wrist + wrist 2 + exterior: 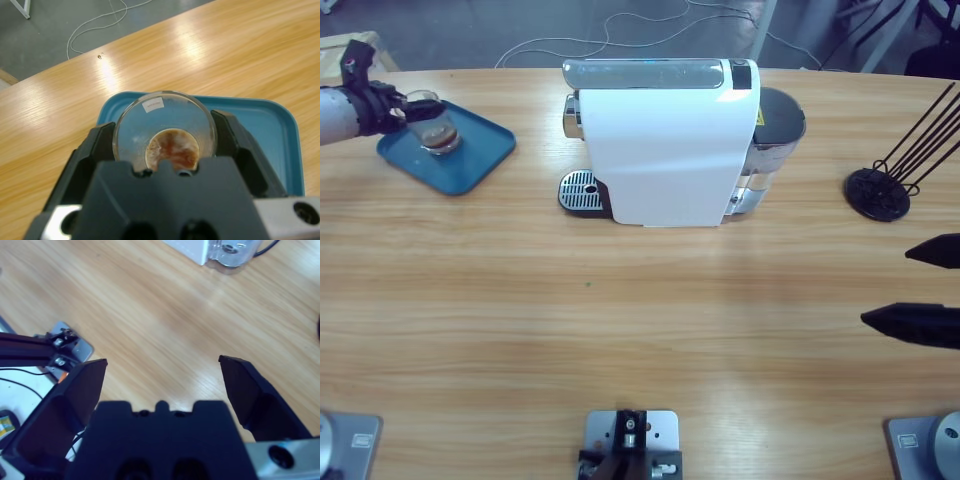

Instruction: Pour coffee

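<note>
You've got a glossy varnished wooden table (620, 320), smooth teal plastic tray (480, 160), clear glass tumbler (165, 125), glossy white plastic coffee machine (665, 150), perforated metal drip grate (580, 188).

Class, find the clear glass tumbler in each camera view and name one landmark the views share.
High view: the tumbler stands at far left on the blue tray, at the left gripper.
Left wrist view: centre, the tumbler sits between the jaws, coffee at its base.
Right wrist view: not in it.
Shared landmark: the blue tray.

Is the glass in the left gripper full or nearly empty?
Nearly empty: the glass holds only a thin brown layer of coffee at its base.
</note>
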`<state>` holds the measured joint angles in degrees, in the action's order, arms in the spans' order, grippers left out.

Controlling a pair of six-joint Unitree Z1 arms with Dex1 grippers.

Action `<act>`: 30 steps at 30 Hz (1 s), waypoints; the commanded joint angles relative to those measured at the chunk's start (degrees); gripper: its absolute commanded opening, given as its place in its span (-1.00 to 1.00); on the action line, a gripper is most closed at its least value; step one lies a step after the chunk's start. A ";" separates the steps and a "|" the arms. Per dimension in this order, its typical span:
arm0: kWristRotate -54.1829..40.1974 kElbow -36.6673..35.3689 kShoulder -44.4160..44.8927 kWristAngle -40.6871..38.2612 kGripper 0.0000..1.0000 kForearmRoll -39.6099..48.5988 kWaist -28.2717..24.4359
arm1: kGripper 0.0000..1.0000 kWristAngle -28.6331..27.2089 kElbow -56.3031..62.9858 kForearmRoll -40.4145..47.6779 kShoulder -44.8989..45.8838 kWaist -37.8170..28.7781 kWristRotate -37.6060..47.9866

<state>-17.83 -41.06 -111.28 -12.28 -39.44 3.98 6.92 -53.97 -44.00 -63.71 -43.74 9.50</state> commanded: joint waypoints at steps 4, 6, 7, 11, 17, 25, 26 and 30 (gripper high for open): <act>4.09 5.18 3.57 -3.10 0.97 -2.62 0.03 | 1.00 2.66 1.50 -1.40 2.57 0.49 -0.10; 5.33 6.68 8.73 -3.06 0.97 -2.39 0.13 | 1.00 2.63 1.62 -2.05 3.70 0.49 -0.10; 5.81 7.43 11.61 -3.01 0.97 -1.67 0.31 | 1.00 2.61 1.78 -2.35 4.36 0.49 -0.10; 7.39 10.65 23.21 -2.92 0.97 4.80 2.03 | 1.00 2.42 3.39 -2.39 7.86 0.49 -0.10; 8.88 11.76 38.68 -1.62 0.97 17.59 8.45 | 1.00 2.24 4.36 -1.79 10.92 0.49 -0.10; 14.42 7.12 54.94 0.42 0.97 36.93 23.62 | 1.00 -1.12 8.18 3.94 13.65 0.44 1.15; 15.14 6.99 56.38 0.42 0.97 38.83 25.97 | 1.00 -2.43 8.74 5.42 14.23 0.46 1.01; 17.18 6.91 66.24 1.60 0.97 49.66 32.04 | 1.00 -11.45 11.34 9.23 20.62 0.48 -4.24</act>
<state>-3.79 -33.94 -57.78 -12.75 -3.24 27.86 5.45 -47.57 -39.59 -50.96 -43.74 9.76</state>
